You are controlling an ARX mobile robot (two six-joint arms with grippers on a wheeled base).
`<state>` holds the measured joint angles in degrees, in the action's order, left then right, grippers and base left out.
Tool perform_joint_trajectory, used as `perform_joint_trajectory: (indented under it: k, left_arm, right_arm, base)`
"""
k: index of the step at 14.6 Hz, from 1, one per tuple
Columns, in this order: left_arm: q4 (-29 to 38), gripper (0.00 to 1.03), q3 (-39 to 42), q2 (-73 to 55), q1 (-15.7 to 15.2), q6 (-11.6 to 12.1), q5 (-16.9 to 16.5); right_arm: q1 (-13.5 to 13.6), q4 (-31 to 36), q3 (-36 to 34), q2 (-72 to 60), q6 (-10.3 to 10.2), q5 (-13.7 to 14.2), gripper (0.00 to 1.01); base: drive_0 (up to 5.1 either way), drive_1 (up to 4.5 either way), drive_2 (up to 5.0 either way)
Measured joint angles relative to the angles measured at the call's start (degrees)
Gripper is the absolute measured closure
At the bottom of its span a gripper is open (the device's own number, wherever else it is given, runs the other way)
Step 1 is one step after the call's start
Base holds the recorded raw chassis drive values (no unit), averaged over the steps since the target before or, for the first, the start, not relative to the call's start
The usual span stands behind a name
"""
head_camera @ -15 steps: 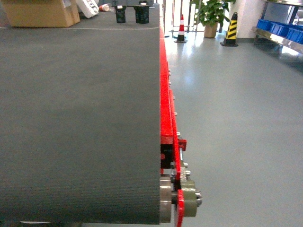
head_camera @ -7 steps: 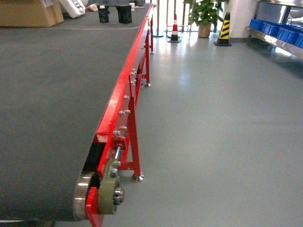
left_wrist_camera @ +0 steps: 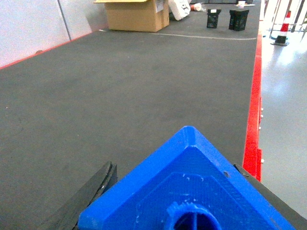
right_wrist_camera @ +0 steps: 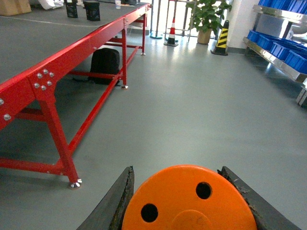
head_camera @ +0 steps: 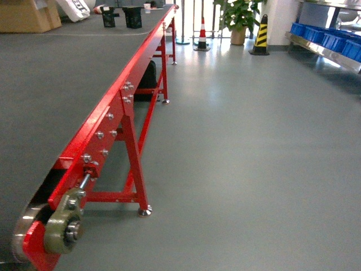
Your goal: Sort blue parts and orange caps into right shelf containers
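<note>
No lettering is readable anywhere. On my left, my left gripper (left_wrist_camera: pixel 187 211) is clamped on the blue part (left_wrist_camera: pixel 192 187), carried above the red-framed table (head_camera: pixel 113 101). On my right, my right gripper (right_wrist_camera: pixel 189 201) grips the orange cap (right_wrist_camera: pixel 189 203) over the floor. Far right, blue containers (head_camera: pixel 330 39) line the shelf (head_camera: pixel 321 51), contents hidden.

1. The blue part (left_wrist_camera: pixel 192 191) is cut off by the left wrist view's bottom edge.
2. The orange cap (right_wrist_camera: pixel 189 201) is cropped likewise.
3. The shelf (head_camera: pixel 327 48) is clipped at the head view's right edge.
</note>
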<state>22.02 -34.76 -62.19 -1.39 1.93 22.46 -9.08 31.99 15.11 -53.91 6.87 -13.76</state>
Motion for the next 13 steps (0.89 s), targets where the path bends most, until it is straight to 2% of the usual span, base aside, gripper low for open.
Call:
perform_joint_trajectory:
  k: [5,13]
  left_arm:
    - [-0.24,0.41,0.0,-0.02,0.11,0.0,-0.15]
    - [-0.11,0.41,0.0,-0.02,0.07,0.0,-0.11]
  right_arm:
    - [0.02,-0.11,0.0,0.02,0.0,0.02,0.57]
    - [0.0,0.04,0.0,0.02,0.0,0.02,0.57]
  base:
    - [5.1,-2.27,-2.3]
    - [4.9,-3.38,-1.4]
